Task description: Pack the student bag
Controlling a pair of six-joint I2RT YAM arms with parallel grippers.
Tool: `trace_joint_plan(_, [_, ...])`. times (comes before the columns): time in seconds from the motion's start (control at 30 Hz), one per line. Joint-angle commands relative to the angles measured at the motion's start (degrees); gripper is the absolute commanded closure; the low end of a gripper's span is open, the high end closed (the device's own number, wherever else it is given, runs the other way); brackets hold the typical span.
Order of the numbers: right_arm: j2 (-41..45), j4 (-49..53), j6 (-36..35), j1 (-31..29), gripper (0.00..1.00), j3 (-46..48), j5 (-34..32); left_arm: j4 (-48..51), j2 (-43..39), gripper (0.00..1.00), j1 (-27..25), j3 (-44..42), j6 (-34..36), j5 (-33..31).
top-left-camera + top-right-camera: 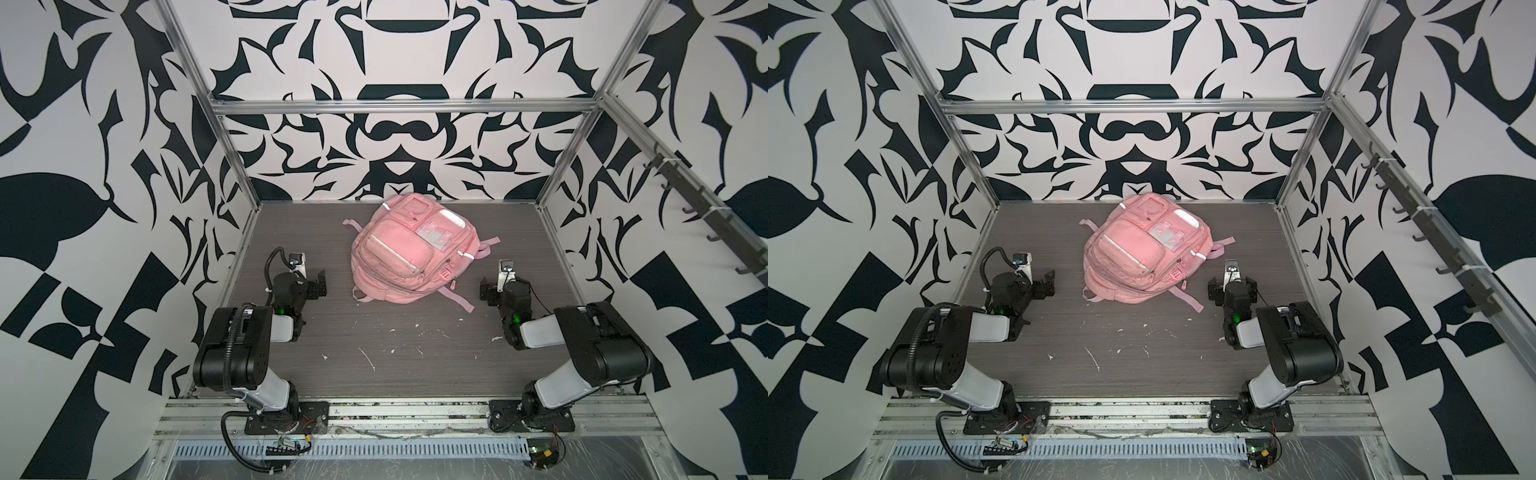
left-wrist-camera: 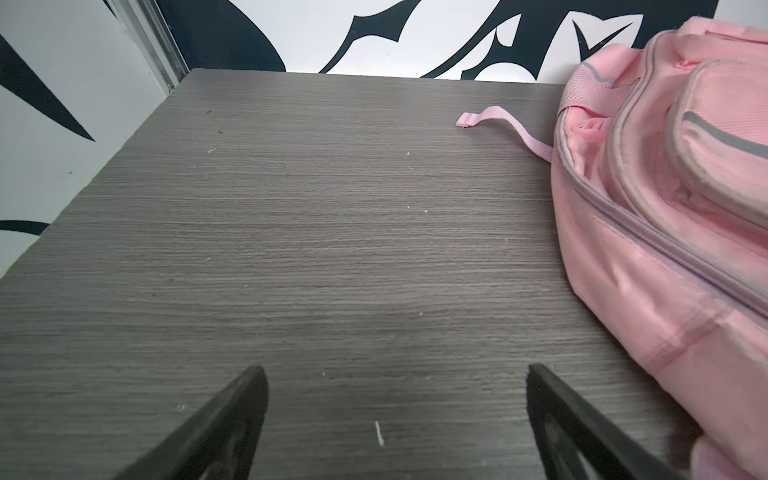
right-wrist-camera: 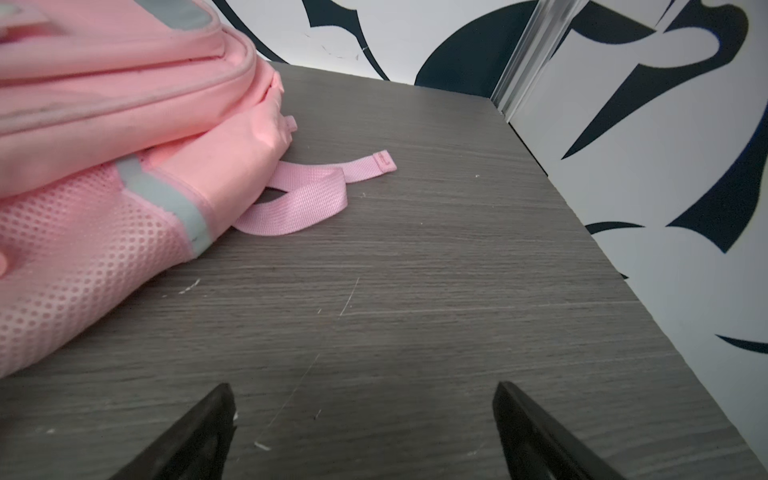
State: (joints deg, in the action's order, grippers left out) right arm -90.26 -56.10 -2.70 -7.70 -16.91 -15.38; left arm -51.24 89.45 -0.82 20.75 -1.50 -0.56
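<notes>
One student bag (image 1: 399,257) lies front-up, long axis running near-to-far.

Robot lab test cell: aluminium frame (image 1: 403,109), patterned walls (image 1: 407,54), rail-mounted arms (image 1: 237,345).

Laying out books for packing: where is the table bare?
Barest: the table between the student bag and the front rail. The far corners flanking the bag are free too. Tight: beside the bag, near the left gripper, right gripper and trailing straps.
</notes>
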Motion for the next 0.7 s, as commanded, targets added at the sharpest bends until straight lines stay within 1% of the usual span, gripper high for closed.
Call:
trace_joint_plan(0.0, [1.0,2.2,1.6,0.0,0.01,-3.0,0.0,-1.5,0.0,0.01,0.1,0.4,0.4,0.6])
trace_joint_plan(0.07, [1.1,1.9,1.7,0.0,0.01,-2.6,-1.2,-1.5,0.0,0.01,0.1,0.4,0.4,0.7])
trace_joint_plan(0.67, [0.8,1.8,1.7,-0.1,0.01,-2.7,-1.2,-1.0,0.2,0.01,0.0,0.9,0.6,0.9])
